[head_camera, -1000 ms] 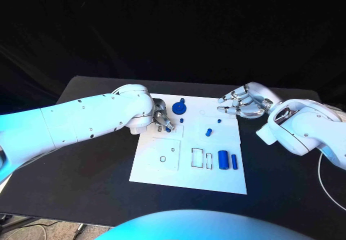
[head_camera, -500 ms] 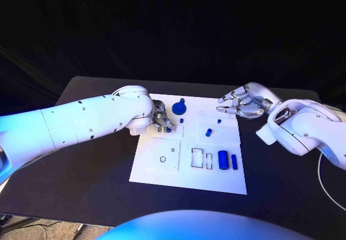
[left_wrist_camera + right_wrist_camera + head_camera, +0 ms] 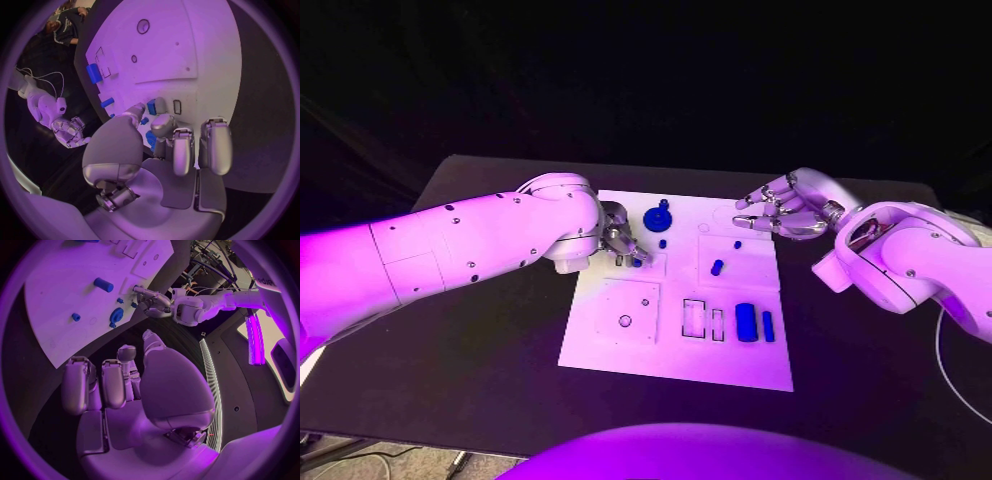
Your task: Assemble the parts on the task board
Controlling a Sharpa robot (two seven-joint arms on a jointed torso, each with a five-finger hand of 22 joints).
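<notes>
Black table (image 3: 473, 330) bears one task board (image 3: 678, 350), two hands.

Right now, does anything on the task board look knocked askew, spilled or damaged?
Nothing stands out. The task board lies flat on the table, the blue parts rest on it, and the left hand pinches one small blue piece over the board.

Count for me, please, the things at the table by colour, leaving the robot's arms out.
Blue parts: 9, one of them pinched in the left hand
White task board: 1
Total: 10
</notes>
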